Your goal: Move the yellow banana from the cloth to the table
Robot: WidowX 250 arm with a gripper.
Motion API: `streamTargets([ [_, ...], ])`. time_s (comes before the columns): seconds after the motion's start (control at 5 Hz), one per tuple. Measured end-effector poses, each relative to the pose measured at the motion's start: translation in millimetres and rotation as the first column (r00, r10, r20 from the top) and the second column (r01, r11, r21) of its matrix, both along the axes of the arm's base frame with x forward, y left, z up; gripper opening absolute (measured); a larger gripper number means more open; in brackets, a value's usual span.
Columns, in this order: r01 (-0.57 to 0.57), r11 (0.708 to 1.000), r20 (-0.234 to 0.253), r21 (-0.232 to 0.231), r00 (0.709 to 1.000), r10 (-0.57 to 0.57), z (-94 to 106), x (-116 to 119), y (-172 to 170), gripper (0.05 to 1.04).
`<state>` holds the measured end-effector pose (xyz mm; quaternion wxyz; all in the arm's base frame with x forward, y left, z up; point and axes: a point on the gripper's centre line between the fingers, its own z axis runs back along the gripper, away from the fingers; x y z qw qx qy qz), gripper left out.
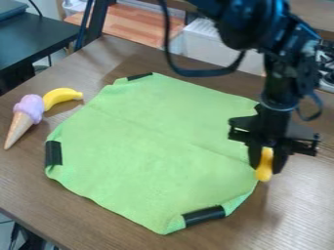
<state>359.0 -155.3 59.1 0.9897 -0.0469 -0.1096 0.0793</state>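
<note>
The black gripper (266, 163) is at the right edge of the green cloth (153, 146), pointing down, shut on an elongated yellow-orange object (264, 168). This object stands upright between the fingers, its lower end just beside the cloth's right edge; whether it touches the surface I cannot tell. A curved yellow banana (62, 96) lies on the brown wooden table (297, 210) at the upper left, off the cloth and far from the gripper.
An ice cream cone (27, 113) with a purple top lies beside the banana at the left. Black strips (203, 215) sit along several edges of the cloth. A dark cable loops down from the arm over the cloth's back part. White boxes (207, 46) stand behind the table.
</note>
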Motion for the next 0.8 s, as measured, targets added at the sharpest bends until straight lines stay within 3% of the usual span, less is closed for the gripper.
streamTargets([
  [0.2,-0.022,1.0,0.009,-0.009,1.0,0.022,1.2,19,-16,0.295],
  [0.6,-0.068,0.998,0.022,0.016,0.997,0.068,-10.5,54,-27,0.295],
  [0.8,-0.058,0.998,0.043,0.001,0.997,0.058,-11.3,67,-36,0.32],
])
